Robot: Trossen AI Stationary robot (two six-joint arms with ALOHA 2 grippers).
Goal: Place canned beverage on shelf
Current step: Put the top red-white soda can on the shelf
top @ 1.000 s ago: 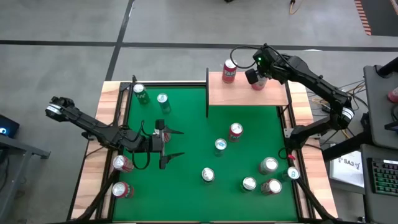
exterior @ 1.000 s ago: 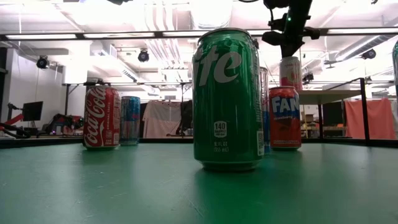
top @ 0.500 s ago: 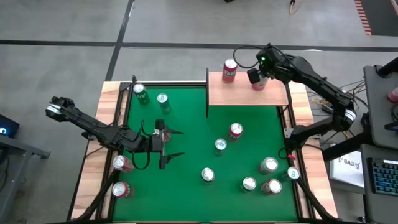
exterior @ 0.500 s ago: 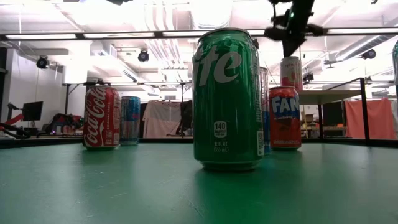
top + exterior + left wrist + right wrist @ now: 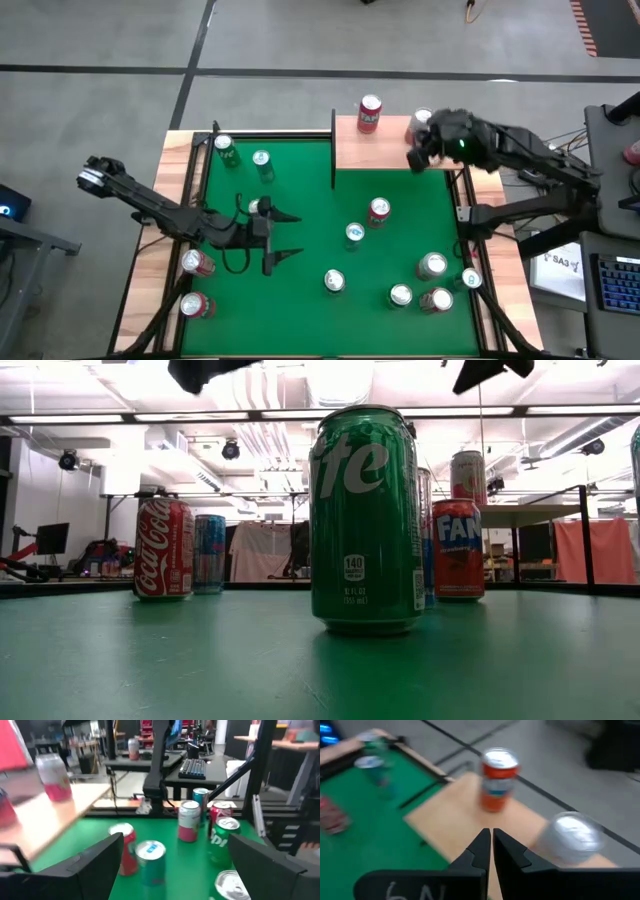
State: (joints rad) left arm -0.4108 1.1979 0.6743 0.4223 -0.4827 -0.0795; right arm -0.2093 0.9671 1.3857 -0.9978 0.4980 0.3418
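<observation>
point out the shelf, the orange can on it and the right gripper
shelf (image 5: 380, 152), high view, bare light-wood board near its front edge
orange can (image 5: 369, 113), high view, on its side just below the silver lid
right gripper (image 5: 491, 845), right wrist view, between the tips of its shut fingers

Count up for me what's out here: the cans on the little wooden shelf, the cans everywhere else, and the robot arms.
Cans on the shelf: 2
Cans off the shelf: 12
Robot arms: 2
Total: 16 things, 14 of them cans.
</observation>
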